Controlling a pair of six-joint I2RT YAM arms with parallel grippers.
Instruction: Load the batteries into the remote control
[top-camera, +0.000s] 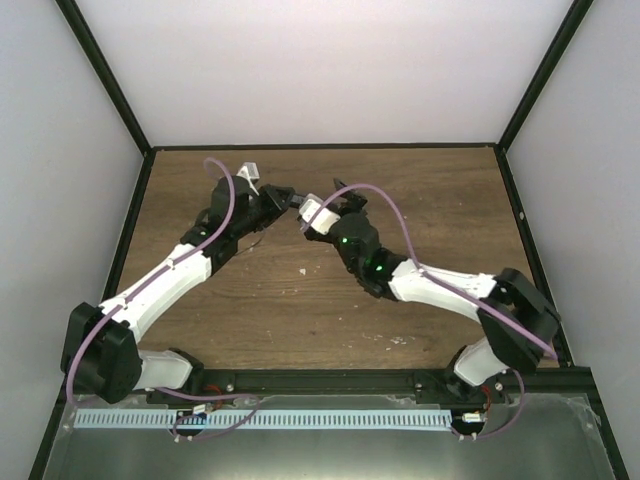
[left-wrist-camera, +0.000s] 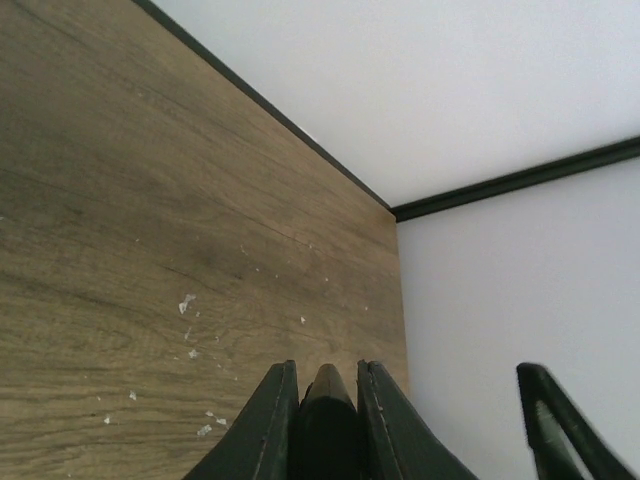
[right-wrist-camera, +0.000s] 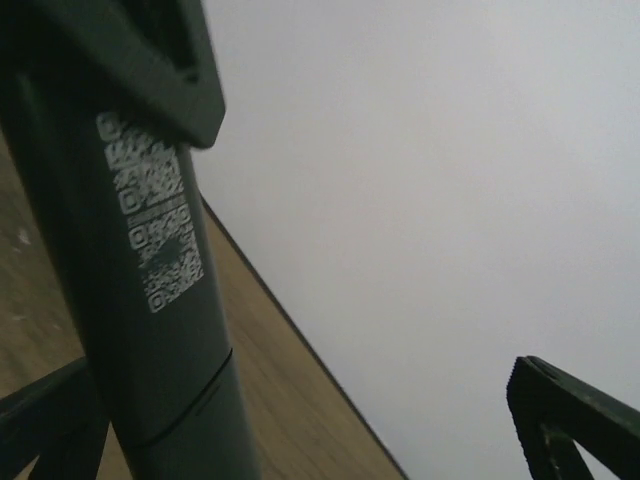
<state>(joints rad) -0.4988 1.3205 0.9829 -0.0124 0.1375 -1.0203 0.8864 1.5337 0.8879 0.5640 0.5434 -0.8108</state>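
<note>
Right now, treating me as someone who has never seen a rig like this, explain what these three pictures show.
This is a robot with two jointed arms bolted to the near edge of a wooden table. The top picture looks down from above and behind: the left arm and the right arm reach in and meet near the far middle.

The other two pictures come from small cameras on each wrist, looking along that arm's own two-fingered tool.

In the left wrist view, the left tool is shut on the end of a slim black bar, the remote control. In the right wrist view, that bar, with printed code squares on it, crosses close to the camera. The right tool stands open, its fingers wide apart, with the bar near one of them.

Nothing else shows on the wood except pale flecks. I cannot see any batteries.
</note>
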